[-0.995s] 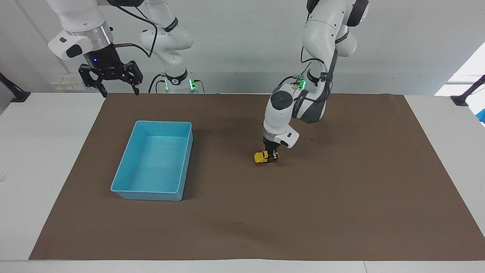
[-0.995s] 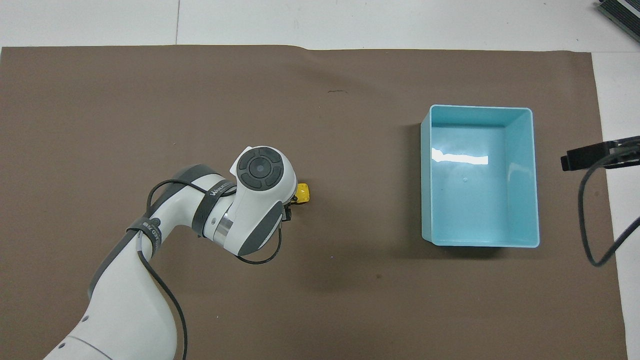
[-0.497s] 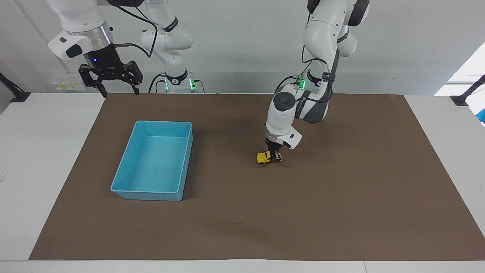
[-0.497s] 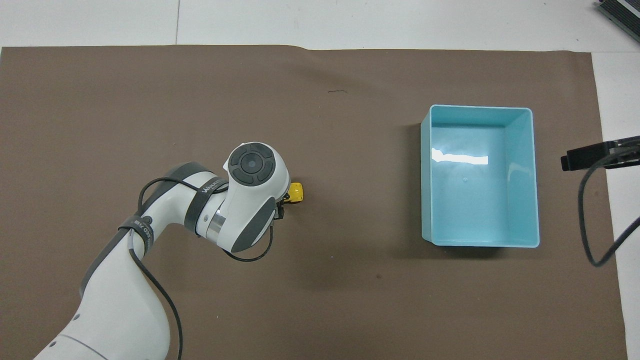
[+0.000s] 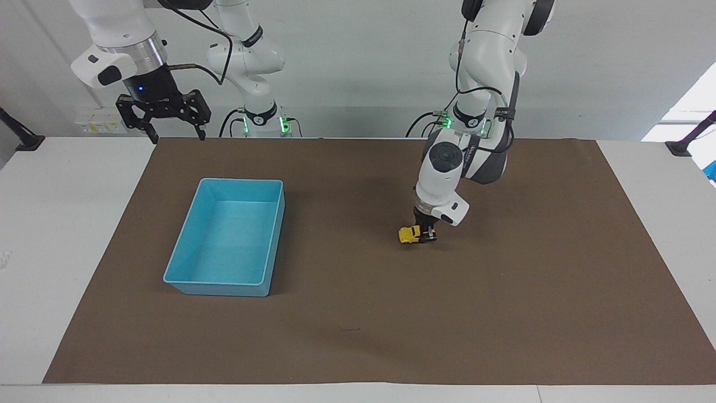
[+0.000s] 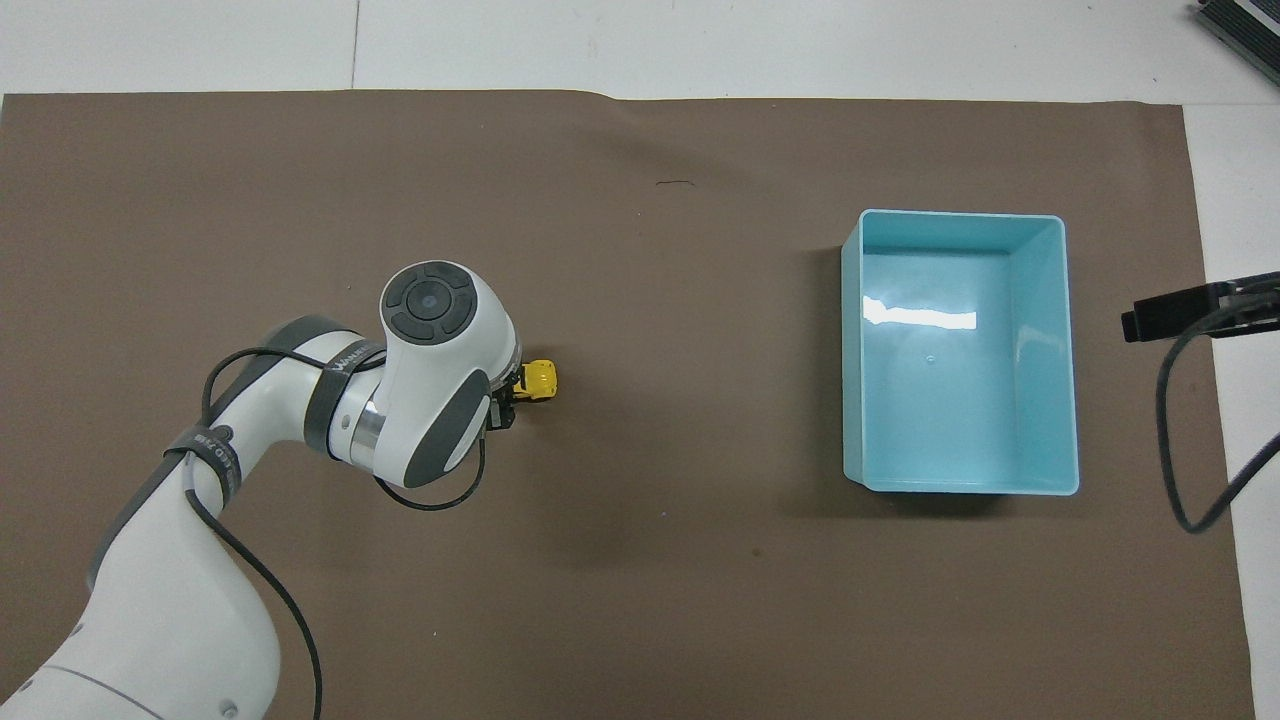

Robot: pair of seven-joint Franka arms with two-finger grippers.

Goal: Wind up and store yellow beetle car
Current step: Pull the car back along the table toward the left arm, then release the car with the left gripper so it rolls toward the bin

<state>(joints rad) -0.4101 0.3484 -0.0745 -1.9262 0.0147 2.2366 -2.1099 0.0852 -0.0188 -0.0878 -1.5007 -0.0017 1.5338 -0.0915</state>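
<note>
The rectangular light-blue plastic bin sits open on the brown mat covering the counter, toward the right arm's end, holding nothing. Well apart from it, the left hand clamps the tiny yellow beetle-shaped toy car down on the mat. The right hand waits spread wide above the counter's edge.

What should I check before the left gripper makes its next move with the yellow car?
1. Grip: left gripper shut on the yellow beetle car: ok.
2. Car on the brown mat, wheels down for winding: ok.
3. Wheels actually pressed against the mat: cannot tell.
4. Light-blue bin holds nothing, open side up: ok.
5. Mat between car and bin bare: ok.
6. Right gripper waits raised over the mat's edge, off the path to the bin: ok.
</note>
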